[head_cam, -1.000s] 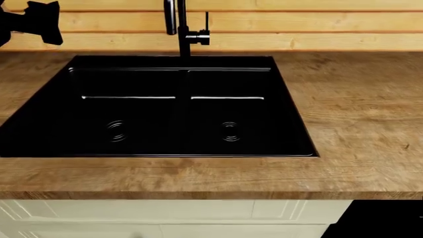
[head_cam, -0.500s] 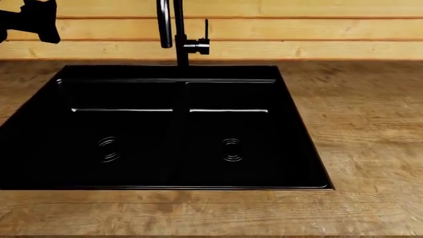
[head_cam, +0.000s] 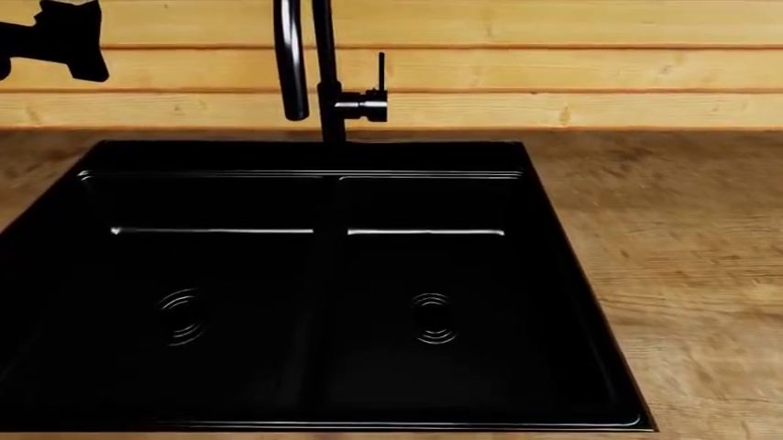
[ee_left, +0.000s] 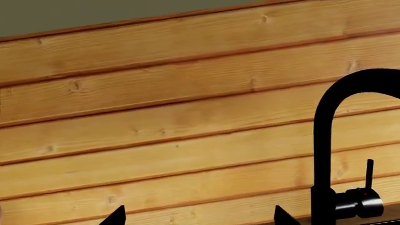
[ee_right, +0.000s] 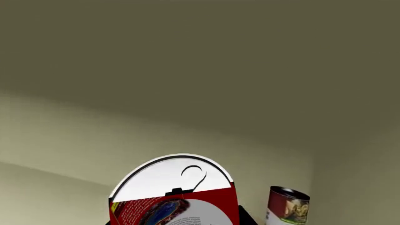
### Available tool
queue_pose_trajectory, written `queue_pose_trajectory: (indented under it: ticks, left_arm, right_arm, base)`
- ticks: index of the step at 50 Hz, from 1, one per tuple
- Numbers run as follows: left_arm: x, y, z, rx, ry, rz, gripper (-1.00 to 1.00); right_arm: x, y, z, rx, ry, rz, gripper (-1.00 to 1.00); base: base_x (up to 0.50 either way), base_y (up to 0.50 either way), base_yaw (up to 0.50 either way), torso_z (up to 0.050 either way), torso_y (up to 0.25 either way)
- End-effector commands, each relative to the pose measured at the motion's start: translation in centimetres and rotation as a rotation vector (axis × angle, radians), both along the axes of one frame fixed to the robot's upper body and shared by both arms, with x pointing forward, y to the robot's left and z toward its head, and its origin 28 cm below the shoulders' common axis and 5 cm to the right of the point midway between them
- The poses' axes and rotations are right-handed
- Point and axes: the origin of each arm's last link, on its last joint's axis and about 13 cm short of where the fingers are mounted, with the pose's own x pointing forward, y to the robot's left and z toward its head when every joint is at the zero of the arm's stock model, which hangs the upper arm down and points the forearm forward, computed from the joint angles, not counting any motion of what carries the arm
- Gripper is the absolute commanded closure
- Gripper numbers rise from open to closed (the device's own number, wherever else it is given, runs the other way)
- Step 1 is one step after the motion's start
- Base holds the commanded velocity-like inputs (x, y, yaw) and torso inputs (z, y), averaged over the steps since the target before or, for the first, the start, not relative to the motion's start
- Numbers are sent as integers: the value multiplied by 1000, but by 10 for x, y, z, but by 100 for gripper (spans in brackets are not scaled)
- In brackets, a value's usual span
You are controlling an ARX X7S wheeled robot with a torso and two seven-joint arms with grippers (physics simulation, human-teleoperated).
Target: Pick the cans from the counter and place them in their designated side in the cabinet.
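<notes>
In the right wrist view my right gripper (ee_right: 175, 221) is shut on a can (ee_right: 178, 197) with a red-and-white label and a pale metal top with a pull tab. It holds the can up inside a pale olive cabinet space (ee_right: 187, 70). A second can (ee_right: 287, 206), with a red band and a pale label, stands upright to one side, apart from the held can. My left gripper (head_cam: 55, 41) is at the head view's top left, above the counter (head_cam: 685, 275). In the left wrist view it (ee_left: 200, 219) is open and empty, facing the plank wall. No cans show on the counter.
A black double-basin sink (head_cam: 306, 148) fills most of the head view, with a black tap (head_cam: 325, 73) at its back edge. The tap also shows in the left wrist view (ee_left: 325, 164). A wooden plank wall (head_cam: 551, 55) runs behind the counter.
The head view has shifted, so the sink sits lower and larger in the picture and the counter's front edge is out of view. The left gripper stays at the top left.
</notes>
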Motion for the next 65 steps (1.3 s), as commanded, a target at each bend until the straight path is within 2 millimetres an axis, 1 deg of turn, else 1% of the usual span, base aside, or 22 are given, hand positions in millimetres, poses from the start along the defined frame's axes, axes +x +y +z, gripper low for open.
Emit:
queue_pose_trajectory:
  ticks: [1, 11, 19, 28, 29, 36, 46, 55, 65]
  left_arm:
    - [2, 0, -3, -3, 3, 4, -100]
    - [-1, 1, 0, -5, 2, 12, -100]
    - [0, -1, -2, -2, 2, 17, -100]
    - [-1, -1, 0, 0, 2, 22, -100]
    - [-1, -1, 0, 0, 1, 22, -100]
    - [1, -2, -1, -1, -4, 24, -100]
    - [-3, 0, 3, -4, -9, 28, -100]
    - [0, 0, 0, -6, -9, 31, -100]
    - [-2, 0, 3, -5, -10, 33, -100]
  right_arm:
    - [-5, 0, 6, -12, -29, -3, 100]
    - [-5, 0, 6, -12, -29, -3, 100]
    - [-5, 0, 6, -12, -29, -3, 100]
    - [-5, 0, 6, -12, -29, -3, 100]
    - [-5, 0, 6, -12, -29, -3, -100]
    - [-5, 0, 6, -12, -29, -3, -100]
    - [-5, 0, 6, -12, -29, -3, -100]
    - [-5, 0, 6, -12, -29, -3, -100]
    - [-5, 0, 6, -12, -29, -3, -100]
  base:
    - [0, 0, 0, 0, 0]
    - [0, 0, 0, 0, 2]
    - [0, 0, 0, 0, 0]
    - [0, 0, 0, 0, 1]
    - [0, 0, 0, 0, 0]
    - [0, 0, 0, 0, 0]
    - [0, 0, 0, 0, 0]
    - [0, 0, 0, 0, 0]
    - [0, 0, 0, 0, 0]
